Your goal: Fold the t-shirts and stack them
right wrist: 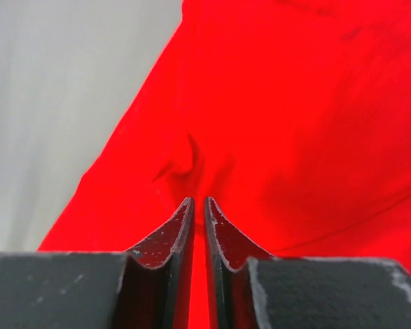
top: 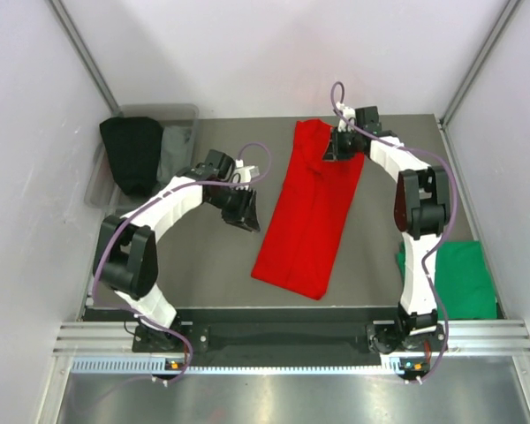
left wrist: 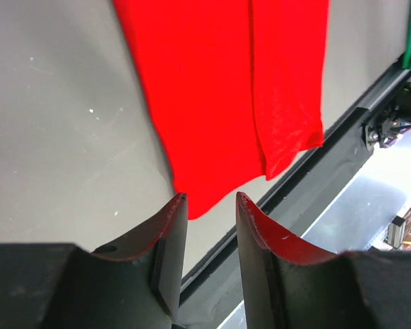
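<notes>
The red t-shirt (top: 311, 216) lies folded into a long strip down the middle of the table, from far right to near centre. My right gripper (top: 337, 148) is at its far end, shut on a pinch of the red cloth; in the right wrist view the cloth (right wrist: 294, 103) bunches at the gripper's (right wrist: 198, 202) tips. My left gripper (top: 246, 216) is open and empty, just left of the strip; in the left wrist view the gripper (left wrist: 210, 199) points at the red shirt's (left wrist: 212, 89) near end. The green t-shirt (top: 455, 278) lies folded at the near right.
A clear bin (top: 181, 113) at the back left holds a dark cloth (top: 132, 150) and a grey one. White walls close in the table on three sides. A black rail (top: 283, 318) runs along the near edge.
</notes>
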Controlling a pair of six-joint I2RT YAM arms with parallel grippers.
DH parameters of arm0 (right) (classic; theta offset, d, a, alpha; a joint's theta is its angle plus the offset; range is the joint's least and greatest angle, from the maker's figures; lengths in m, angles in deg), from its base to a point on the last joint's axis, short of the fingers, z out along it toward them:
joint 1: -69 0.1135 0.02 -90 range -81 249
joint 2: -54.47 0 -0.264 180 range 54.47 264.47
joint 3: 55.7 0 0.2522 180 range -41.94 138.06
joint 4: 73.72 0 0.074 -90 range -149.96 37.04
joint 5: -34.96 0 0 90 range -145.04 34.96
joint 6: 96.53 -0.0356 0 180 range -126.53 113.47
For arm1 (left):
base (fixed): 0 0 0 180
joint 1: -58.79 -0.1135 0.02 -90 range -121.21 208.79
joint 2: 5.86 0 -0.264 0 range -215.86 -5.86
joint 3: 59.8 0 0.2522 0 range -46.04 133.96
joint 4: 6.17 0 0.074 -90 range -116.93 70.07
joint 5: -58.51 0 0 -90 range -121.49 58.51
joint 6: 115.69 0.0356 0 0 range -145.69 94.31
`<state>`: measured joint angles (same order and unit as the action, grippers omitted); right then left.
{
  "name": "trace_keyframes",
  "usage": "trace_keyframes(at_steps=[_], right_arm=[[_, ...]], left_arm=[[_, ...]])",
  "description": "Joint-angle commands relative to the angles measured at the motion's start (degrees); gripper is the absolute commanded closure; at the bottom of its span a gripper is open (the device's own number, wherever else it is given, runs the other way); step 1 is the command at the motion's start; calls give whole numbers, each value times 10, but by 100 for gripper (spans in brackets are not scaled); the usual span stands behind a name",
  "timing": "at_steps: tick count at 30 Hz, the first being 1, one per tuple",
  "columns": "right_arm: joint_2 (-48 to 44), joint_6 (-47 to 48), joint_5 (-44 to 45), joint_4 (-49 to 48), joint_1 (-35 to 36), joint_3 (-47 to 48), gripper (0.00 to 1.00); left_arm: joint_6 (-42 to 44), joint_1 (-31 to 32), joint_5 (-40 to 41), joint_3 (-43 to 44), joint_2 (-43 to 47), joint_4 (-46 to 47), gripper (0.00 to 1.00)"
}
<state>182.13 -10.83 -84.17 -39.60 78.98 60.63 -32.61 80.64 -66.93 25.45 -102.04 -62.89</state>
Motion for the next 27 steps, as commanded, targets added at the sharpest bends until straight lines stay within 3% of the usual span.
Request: trace_keyframes(at_steps=[1, 27], right_arm=[[9, 32, 14, -7, 7, 63, 89], [40, -1, -32, 1, 80, 47, 89]], left_arm=[[9, -1, -20, -6, 37, 24, 61], [16, -1, -3, -18, 54, 30, 59]])
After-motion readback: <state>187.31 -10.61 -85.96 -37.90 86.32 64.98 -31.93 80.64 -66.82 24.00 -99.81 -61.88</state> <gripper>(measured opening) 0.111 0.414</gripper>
